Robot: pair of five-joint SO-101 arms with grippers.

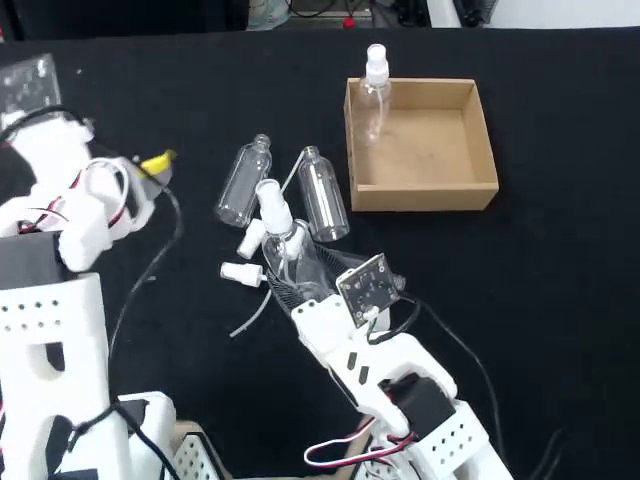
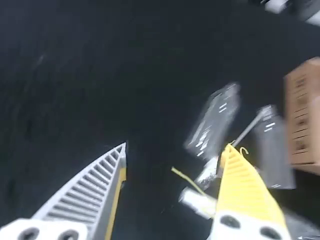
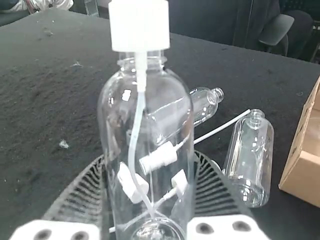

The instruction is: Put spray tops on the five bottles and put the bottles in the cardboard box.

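High view: four bottles, three loose spray tops; right hand clamped on one, left hand apart.

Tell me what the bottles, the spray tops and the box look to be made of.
The bottles look like clear, glossy plastic or glass, I cannot tell which: see-through, with bright glints. The spray tops look like opaque white plastic, fairly matte. The box is brown cardboard, matte, with thin flat walls.
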